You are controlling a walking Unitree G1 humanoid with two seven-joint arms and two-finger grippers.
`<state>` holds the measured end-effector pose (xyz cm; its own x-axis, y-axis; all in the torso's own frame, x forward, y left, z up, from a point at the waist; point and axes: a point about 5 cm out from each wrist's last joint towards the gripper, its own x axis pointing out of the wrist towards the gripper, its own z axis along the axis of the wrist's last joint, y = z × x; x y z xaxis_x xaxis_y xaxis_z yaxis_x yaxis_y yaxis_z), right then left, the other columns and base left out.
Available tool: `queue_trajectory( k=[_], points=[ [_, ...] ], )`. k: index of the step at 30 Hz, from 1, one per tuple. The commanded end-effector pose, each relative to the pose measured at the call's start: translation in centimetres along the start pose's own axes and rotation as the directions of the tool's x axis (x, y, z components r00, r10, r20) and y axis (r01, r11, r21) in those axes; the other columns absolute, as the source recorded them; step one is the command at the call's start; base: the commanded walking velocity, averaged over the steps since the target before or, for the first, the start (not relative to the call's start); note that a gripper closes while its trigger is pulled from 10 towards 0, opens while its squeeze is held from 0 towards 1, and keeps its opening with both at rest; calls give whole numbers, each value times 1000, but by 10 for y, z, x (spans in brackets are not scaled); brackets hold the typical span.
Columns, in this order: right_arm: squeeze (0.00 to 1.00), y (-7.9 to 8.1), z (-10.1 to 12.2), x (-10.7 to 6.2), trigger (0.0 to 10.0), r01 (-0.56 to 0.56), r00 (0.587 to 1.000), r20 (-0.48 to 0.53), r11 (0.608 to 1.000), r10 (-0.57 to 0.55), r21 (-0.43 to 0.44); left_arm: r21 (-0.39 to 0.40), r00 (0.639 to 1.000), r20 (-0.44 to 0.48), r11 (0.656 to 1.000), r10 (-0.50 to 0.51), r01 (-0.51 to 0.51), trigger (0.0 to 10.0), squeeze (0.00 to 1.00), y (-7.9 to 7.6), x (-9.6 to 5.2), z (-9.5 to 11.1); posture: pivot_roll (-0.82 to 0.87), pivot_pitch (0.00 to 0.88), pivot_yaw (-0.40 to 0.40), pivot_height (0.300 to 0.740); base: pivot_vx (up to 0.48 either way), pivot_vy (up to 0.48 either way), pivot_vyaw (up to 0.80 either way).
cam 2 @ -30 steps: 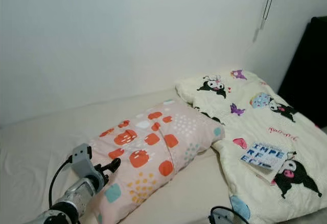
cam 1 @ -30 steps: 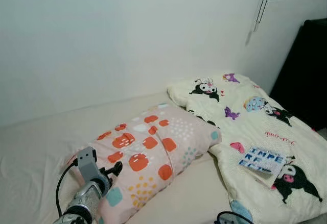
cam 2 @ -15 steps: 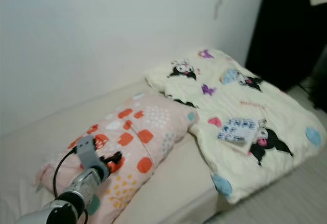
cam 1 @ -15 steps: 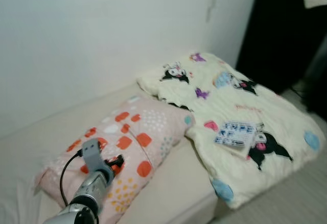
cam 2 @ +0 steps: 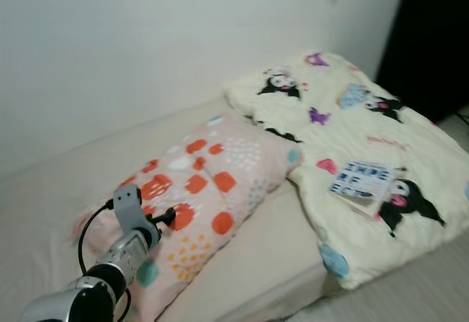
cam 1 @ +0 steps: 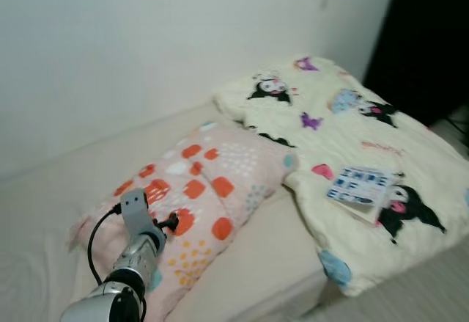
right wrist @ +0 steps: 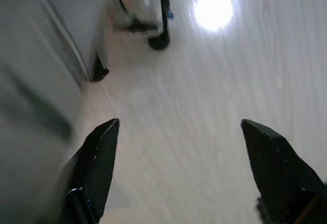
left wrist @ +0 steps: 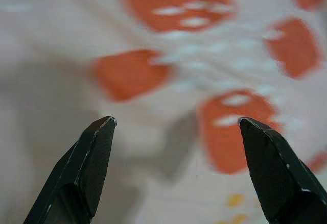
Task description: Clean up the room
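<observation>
Cream bed (cam 1: 264, 245) across the lower two thirds of the frame, white wall (cam 1: 146, 43) behind along the top, dark cabinet (cam 1: 432, 36) at upper right. Pale blanket (cam 1: 366, 138) with cartoon figures spread over the right half, a small blue-and-white book (cam 1: 360, 187) resting on it at centre right. Pink pillow (cam 1: 212, 190) with orange patches lying slantwise at centre left, its far corner just beside the blanket.

Left gripper (cam 1: 172, 224) at lower left, reached out over the near end of the pillow, fingers spread wide with nothing between them; in the left wrist view, tips (left wrist: 99, 132) close above the patterned cloth, whether touching or not unclear. Right gripper (right wrist: 176, 127) hanging idle over pale floor (right wrist: 204, 106), fingers wide apart and empty.

Likely step in hand: gripping the pillow to straighten or move it. Best done by pressing the tips down into the soft cloth before closing, so a good fold is pinched rather than a thin skin. Near a corner or seam, a surer grip. Worth lifting slowly, since soft filling sags and may slide free.
</observation>
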<state>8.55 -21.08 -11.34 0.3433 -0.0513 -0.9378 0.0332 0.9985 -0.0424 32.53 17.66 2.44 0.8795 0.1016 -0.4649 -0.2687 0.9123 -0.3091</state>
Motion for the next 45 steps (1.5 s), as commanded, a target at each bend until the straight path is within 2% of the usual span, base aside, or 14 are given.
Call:
queue_trajectory(
  k=[1,5,11,15,19,25,26,28,31,33,35,37,43,45],
  points=[
    [0,6,-1,0,10000,-22,1000,-2,1000,22,-5,-21,999,-15,999,50,-50,10000,0,15,-2,-4,-177,181,121,701,0,0,656],
    [0,3,6,1,10000,-9,1000,20,1000,10,-6,-36,998,-8,998,58,-58,10000,0,18,-2,-2,-171,180,116,701,0,0,700],
    [0,-49,41,-4,10000,302,952,66,953,-299,-37,-56,998,-25,997,49,-50,10000,0,21,-3,-7,-167,181,112,701,0,0,82],
    [0,-102,55,-20,10000,480,877,-28,870,-480,111,-45,999,-49,999,13,-15,10000,0,19,-5,-15,-162,178,101,701,0,0,0],
    [0,-123,52,-29,10000,518,855,-67,842,-514,150,-48,999,-52,999,6,-9,10000,0,19,-5,-17,-160,173,94,701,0,0,0],
    [0,-150,87,-44,10000,569,779,123,776,-615,273,-53,998,-55,998,15,-18,10000,0,23,-6,-18,-174,173,92,701,0,0,0],
    [0,-125,152,-47,10000,336,750,463,875,-472,349,-52,998,-57,998,26,-29,10000,0,27,-7,-18,-179,177,98,701,0,0,0],
    [0,-125,152,-47,10000,336,750,463,875,-472,349,-52,998,-57,998,26,-29,10000,0,27,-7,-18,-179,177,98,701,0,0,0],
    [0,-61,201,-43,10000,38,721,672,977,-171,209,-49,995,-80,996,64,-68,10000,0,33,-8,-20,-179,177,98,701,0,0,0],
    [0,-61,201,-43,10000,38,721,672,977,-171,209,-49,995,-80,996,64,-68,10000,0,33,-8,-20,-179,177,98,701,0,0,0],
    [0,-20,217,-41,10000,-88,707,707,991,-10,103,-72,989,-118,993,86,-95,10000,0,36,-9,-26,-171,187,108,701,0,0,0],
    [0,-20,217,-41,10000,-88,707,707,991,-10,103,-72,989,-118,993,86,-95,10000,0,36,-9,-26,-171,187,108,701,0,0,0],
    [0,14,225,-40,10000,-176,693,712,984,108,21,-86,988,-138,993,73,-86,10000,0,34,-11,-32,-181,204,111,691,0,0,0],
    [0,18,222,-40,10000,-199,677,725,980,127,14,-203,992,-118,979,-49,24,10000,0,19,-9,-31,-187,226,113,681,0,0,0]
  ],
)
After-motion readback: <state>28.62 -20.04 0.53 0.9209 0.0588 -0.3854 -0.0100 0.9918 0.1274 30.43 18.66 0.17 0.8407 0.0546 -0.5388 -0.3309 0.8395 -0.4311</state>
